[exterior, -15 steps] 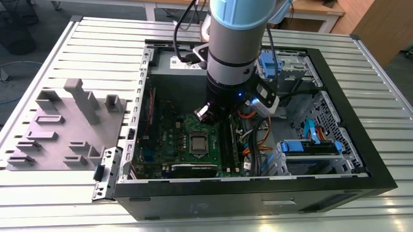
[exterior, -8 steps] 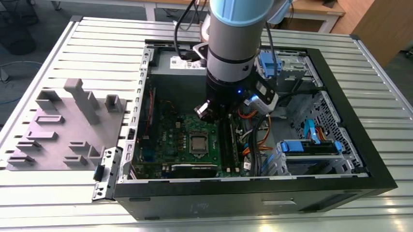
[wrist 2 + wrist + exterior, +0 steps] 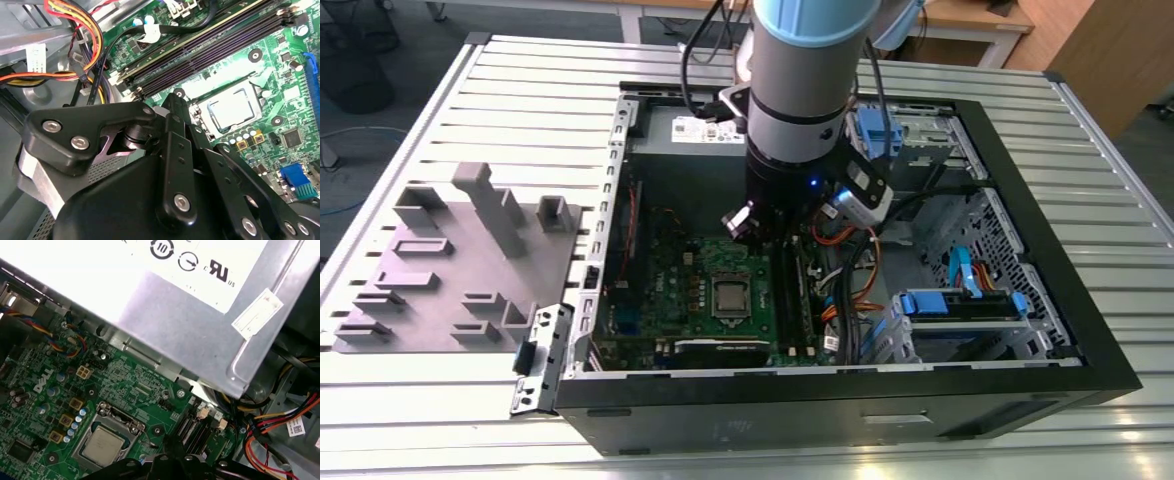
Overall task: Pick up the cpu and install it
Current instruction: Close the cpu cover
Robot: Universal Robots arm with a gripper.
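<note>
arm (image 3: 794, 90): silver-grey tube, pale-blue cap | gripper (image 3: 172, 107): black linkage, silver screws

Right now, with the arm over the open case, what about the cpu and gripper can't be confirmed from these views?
- Gripper fingertips: the arm's body hides them in the exterior view; the second wrist view shows linkages, not tips.
- Whether the cpu is fully seated or latched: not certain from any view.
- Socket lever position: unclear.
</note>
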